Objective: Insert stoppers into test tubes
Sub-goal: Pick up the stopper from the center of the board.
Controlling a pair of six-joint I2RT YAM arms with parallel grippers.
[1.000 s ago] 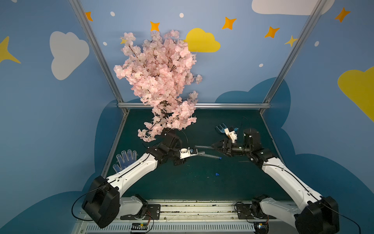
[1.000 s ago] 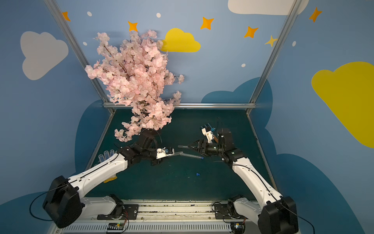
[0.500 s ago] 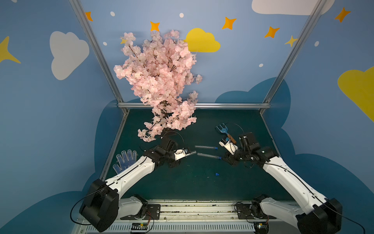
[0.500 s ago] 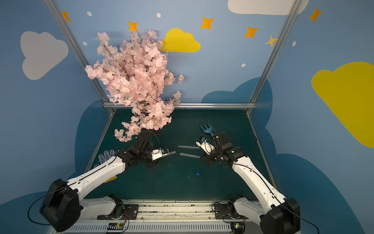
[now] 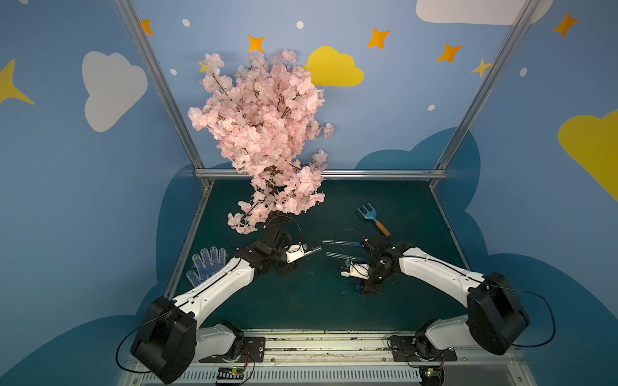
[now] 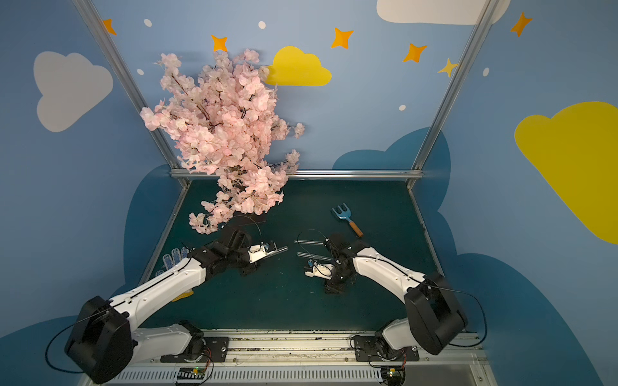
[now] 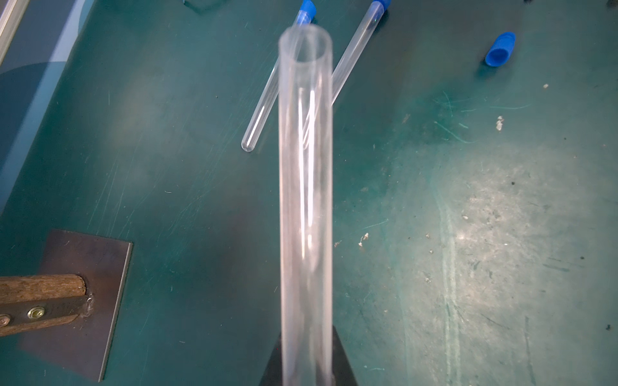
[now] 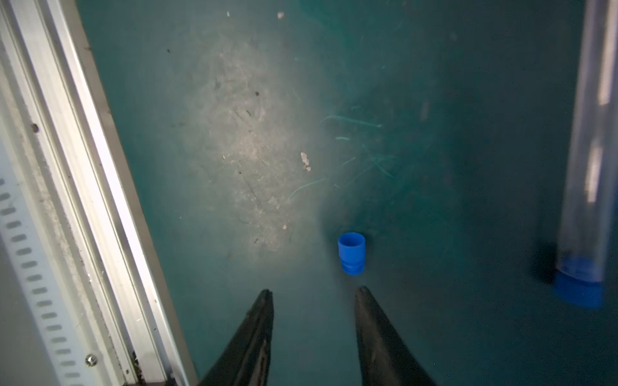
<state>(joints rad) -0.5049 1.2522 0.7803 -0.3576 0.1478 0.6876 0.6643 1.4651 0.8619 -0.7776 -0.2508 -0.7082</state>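
My left gripper is shut on a clear test tube, held above the mat with its open mouth pointing toward the right arm. Two more test tubes lie side by side on the mat, each with a blue stopper in its mouth. A loose blue stopper sits on the mat. My right gripper hangs open just short of it, nothing between its fingers.
A pink blossom tree stands at the back left on a metal base plate. A blue toy rake lies at the back right, a dotted glove at the left edge. An aluminium rail borders the mat's front.
My right gripper left the tubes, swung down toward the front over the loose stopper, and its jaws narrowed. My left arm drew back a little with its tube.
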